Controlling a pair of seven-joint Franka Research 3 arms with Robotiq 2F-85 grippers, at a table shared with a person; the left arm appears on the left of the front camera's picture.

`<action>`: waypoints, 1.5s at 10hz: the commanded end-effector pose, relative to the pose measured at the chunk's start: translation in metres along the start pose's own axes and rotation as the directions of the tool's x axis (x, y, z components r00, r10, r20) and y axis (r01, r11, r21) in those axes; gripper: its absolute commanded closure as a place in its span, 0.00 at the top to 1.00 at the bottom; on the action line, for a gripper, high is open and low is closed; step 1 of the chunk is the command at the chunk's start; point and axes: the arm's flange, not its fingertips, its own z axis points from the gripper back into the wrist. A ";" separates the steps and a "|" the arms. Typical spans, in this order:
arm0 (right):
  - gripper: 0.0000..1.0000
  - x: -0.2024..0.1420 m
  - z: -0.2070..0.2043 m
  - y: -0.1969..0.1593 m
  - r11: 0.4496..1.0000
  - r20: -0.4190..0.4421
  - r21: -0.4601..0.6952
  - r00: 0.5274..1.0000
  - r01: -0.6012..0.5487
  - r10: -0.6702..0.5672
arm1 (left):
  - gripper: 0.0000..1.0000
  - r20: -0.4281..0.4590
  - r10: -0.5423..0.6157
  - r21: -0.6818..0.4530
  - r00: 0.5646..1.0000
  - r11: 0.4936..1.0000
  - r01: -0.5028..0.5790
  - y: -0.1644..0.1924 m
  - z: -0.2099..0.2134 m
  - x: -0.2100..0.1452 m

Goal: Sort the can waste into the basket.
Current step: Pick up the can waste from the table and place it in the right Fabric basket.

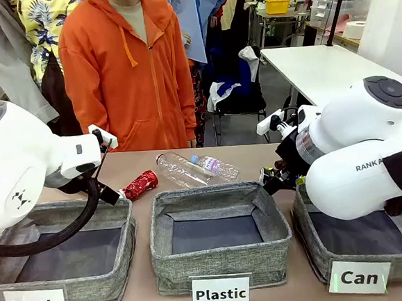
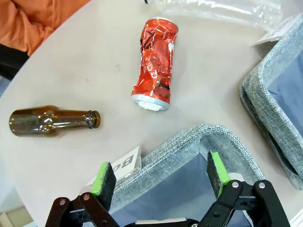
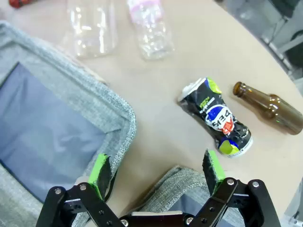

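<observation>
Red can (image 2: 155,65) crumpled, blue can (image 3: 216,116) dented w/ round logo (L gripper (image 2: 159,165), R gripper (image 3: 156,161) fingers apart).

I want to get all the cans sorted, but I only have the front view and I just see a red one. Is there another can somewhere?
Observer: Yes. A crushed dark blue can lies on the table next to a brown bottle, just ahead of the right end effector.
Operator: Is that end effector holding anything?
Observer: No, its jaws are open and empty, above the corner of the Can basket.
Operator: And the left one?
Observer: The left end effector is open too, with the red can lying ahead of it.
</observation>
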 end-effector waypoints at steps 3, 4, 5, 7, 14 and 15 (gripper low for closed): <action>1.00 0.000 0.000 0.000 1.000 0.000 0.000 1.000 0.000 0.000 | 1.00 0.000 0.000 0.000 1.000 1.000 0.000 0.000 0.000 0.000; 1.00 0.000 0.000 0.000 1.000 0.000 0.000 1.000 0.000 0.000 | 1.00 0.000 0.000 0.000 1.000 1.000 0.000 0.000 0.000 0.000; 1.00 0.000 0.000 0.000 1.000 0.000 0.000 1.000 0.000 0.000 | 1.00 0.000 0.000 0.000 1.000 1.000 0.000 0.000 0.000 0.000; 1.00 0.000 0.000 0.000 1.000 0.000 0.000 1.000 0.000 0.000 | 1.00 0.000 0.000 0.000 1.000 1.000 0.000 0.000 0.000 0.000; 1.00 0.000 0.000 0.000 1.000 0.000 0.000 1.000 0.000 0.000 | 1.00 0.000 0.000 0.000 1.000 1.000 0.000 0.000 0.000 0.000; 1.00 0.000 0.000 0.000 1.000 0.000 0.000 1.000 -0.001 0.001 | 1.00 0.000 0.000 0.000 1.000 1.000 0.000 0.000 0.000 0.000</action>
